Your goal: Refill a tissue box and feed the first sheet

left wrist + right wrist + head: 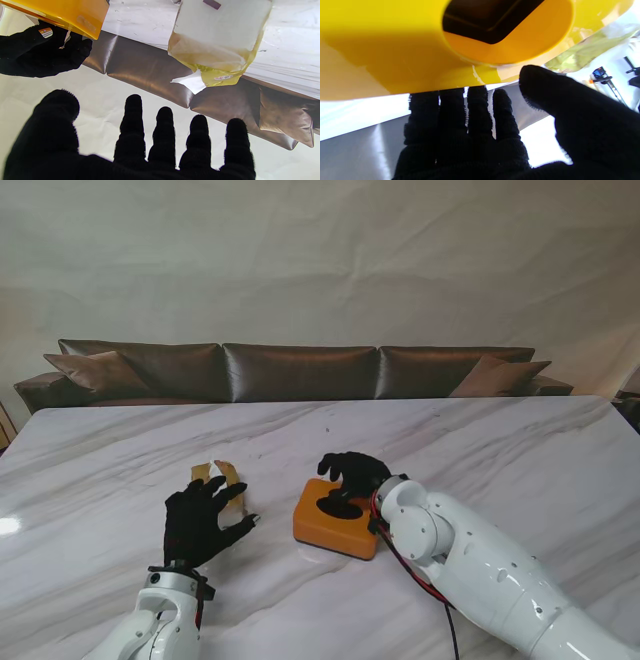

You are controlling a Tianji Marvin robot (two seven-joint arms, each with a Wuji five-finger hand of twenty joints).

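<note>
Table: we see a white marble-patterned top [520, 450], with a brown sofa [300, 370] along its far edge.

Tissue box: an orange box [335, 525] is held tilted, slightly off the table, by our right hand, a little right of centre in the stand's view and nearer to us than the middle of the table. Its top face carries a dark oval opening [492, 22]; in the right wrist view this opening shows as a round recess with a dark rectangular slot inside.

Tissue pack: a clear plastic pack with yellowish ends [220, 42] holds white sheets. It lies on the table left of the box and apart from it, partly hidden behind the fingers of our left hand in the stand's view [228, 477].

Left hand: black-gloved, it [200, 520] is over the table with fingers spread wide and holding nothing. In the left wrist view all five fingertips [163, 117] stand apart, and the pack lies beyond them, not gripped.

Right hand: black-gloved, it [352, 473] grips the far edge of the box. In the right wrist view the four fingers [475, 100] lie side by side against the box's far rim, with the thumb [537, 82] set apart near the opening. We see a grasp: the fingers are behind the far wall of the box, with the thumb on the opening's side.

Spacing: the two hands are well apart, with the box between them and held by the right one.
</note>
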